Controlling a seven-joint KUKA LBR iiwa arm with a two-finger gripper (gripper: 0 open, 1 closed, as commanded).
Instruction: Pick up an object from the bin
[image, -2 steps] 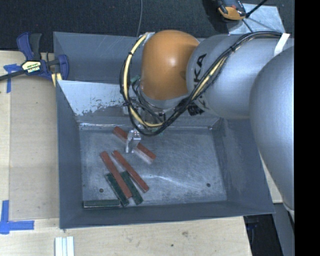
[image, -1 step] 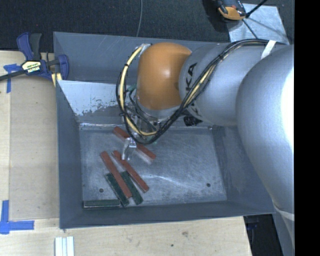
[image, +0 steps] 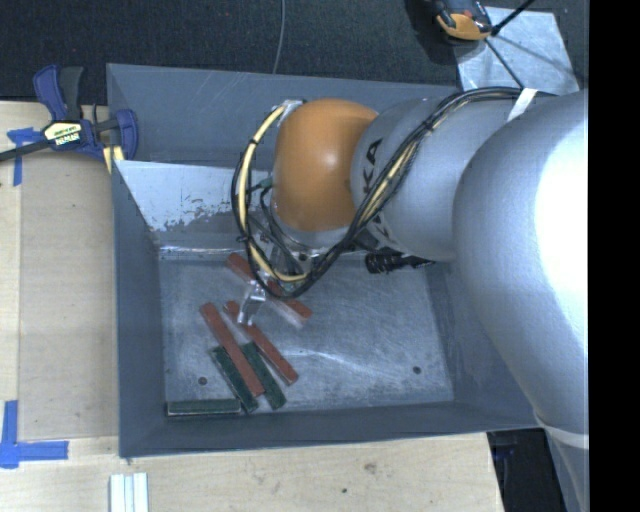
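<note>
Lying flat along the near wall of the grey metal bin, close to its near-left corner, is a dark green flat strip, its long axis parallel to that wall. Just behind it, a loose fan of flat strips runs diagonally, each pointing from near-right toward far-left. It consists of a pair of dark green strips at the near end, a long reddish-brown flat strip lying between them, and a shorter reddish-brown strip just to the right.

Farther back, left of the floor's middle, the gripper hangs low over the floor. Whether it is open or closed I cannot tell, and nothing can be seen held in it. A pale reddish-brown flat strip lies right at its tip on the floor, long axis roughly left to right, the right end dipping a little toward the near wall. A small brown stub sits just beside the tip on the left.

Behind, at the foot of the far wall, another reddish-brown strip lies slantwise, partly hidden by the wrist.

The bin's floor is scuffed and dull, and the sloping far wall shows scraped pale patches. Above the gripper sit the orange cover, looping yellow and black cables and the silver arm, reaching in from the right. Beyond the far rim lies a black surface.
</note>
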